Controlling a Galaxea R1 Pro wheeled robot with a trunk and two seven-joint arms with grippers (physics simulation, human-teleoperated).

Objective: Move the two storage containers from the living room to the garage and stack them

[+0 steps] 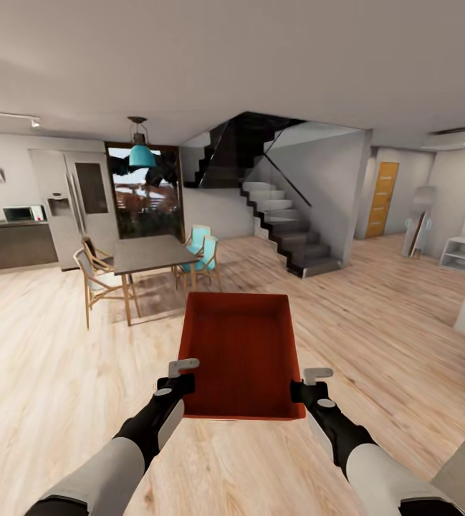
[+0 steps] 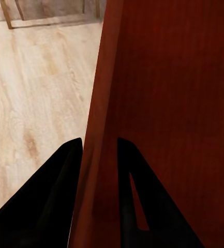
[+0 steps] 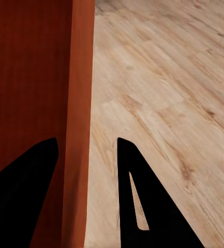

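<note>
While I look through the head camera, I see at the far left of the frame a kitchen counter [image 1: 13, 244] with a microwave [image 1: 21, 213], then a tall pale fridge [image 1: 74, 204]. Right of it hangs a teal lamp [image 1: 142, 152] above a dark dining table [image 1: 152, 254] with wooden chairs [image 1: 97, 279]. Further right a staircase [image 1: 289, 229] goes up, and at the right side an orange door [image 1: 382, 199] stands in a corridor.

Low in the frame, my left gripper [image 1: 180, 376] clamps the left wall of one storage container [image 1: 241, 351], an open orange-red bin carried above the light wood floor [image 1: 39, 358], in the centre of the picture. In the left wrist view, the two dark fingers [image 2: 55, 196] sit on both sides of the red wall [image 2: 99, 129] and seem to press on it.

My right gripper [image 1: 305, 383] holds the right wall of the same bin. In the right wrist view one finger [image 3: 24, 191] is inside the bin and the other is outside, with some pale floor [image 3: 163, 103] visible between it and the wall [image 3: 80, 103]; I think the grip is closed, but this gap makes me less sure.
</note>
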